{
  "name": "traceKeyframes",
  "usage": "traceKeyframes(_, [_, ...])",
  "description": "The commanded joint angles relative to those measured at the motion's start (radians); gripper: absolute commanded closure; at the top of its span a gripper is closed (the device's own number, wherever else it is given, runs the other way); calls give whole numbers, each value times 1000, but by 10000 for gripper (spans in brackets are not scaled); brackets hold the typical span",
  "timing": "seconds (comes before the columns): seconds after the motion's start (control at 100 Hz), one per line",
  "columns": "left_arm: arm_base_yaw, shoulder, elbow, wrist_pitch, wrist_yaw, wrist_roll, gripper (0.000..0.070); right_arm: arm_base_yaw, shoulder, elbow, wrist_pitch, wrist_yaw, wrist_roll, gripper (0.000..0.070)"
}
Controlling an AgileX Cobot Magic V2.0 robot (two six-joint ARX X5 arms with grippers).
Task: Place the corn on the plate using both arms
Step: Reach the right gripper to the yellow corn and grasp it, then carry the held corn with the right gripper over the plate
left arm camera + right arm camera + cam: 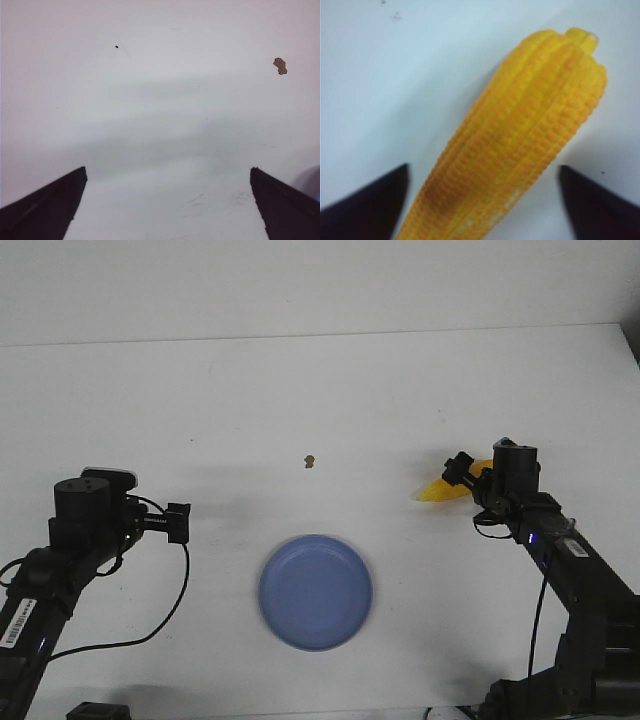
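The yellow corn [438, 490] lies on the white table at the right; its thick end is hidden under my right arm. In the right wrist view the corn [520, 135] runs between the two dark fingers with a gap on each side. My right gripper [466, 486] [484, 167] is open and straddles the cob. The periwinkle-blue plate [315, 592] sits empty at the front middle. My left gripper [184, 524] [167, 170] is open and empty over bare table, left of the plate.
A tiny brown speck [311, 460] lies on the table beyond the plate; it also shows in the left wrist view [280, 65]. The table's far edge [320, 335] meets a white wall.
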Motion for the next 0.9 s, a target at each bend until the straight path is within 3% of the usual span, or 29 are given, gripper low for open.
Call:
traceKeyframes(0.0, [-2, 11, 11, 2, 3, -2, 0, -2, 21, 17, 12, 0, -2, 352])
traceKeyframes(0.08, [-2, 11, 11, 2, 3, -2, 0, -2, 21, 17, 12, 1, -7, 384])
traceKeyframes(0.16, [-2, 11, 11, 2, 3, -2, 0, -2, 21, 17, 12, 1, -25, 530])
traceKeyframes(0.21, [-2, 11, 11, 2, 3, -2, 0, -2, 21, 17, 11, 1, -37, 582])
traceKeyframes(0.36, [-2, 11, 11, 2, 3, -2, 0, -2, 16, 17, 10, -4, -58, 580])
traceKeyframes(0.53, [-2, 11, 11, 2, 2, -2, 0, -2, -34, 17, -6, -66, -109, 580])
traceKeyframes(0.78, [-2, 11, 11, 2, 2, -2, 0, 19, -220, 17, -131, -257, -203, 580])
traceKeyframes(0.89, [-2, 11, 11, 2, 2, -2, 0, 65, -326, 17, -228, -291, -253, 580])
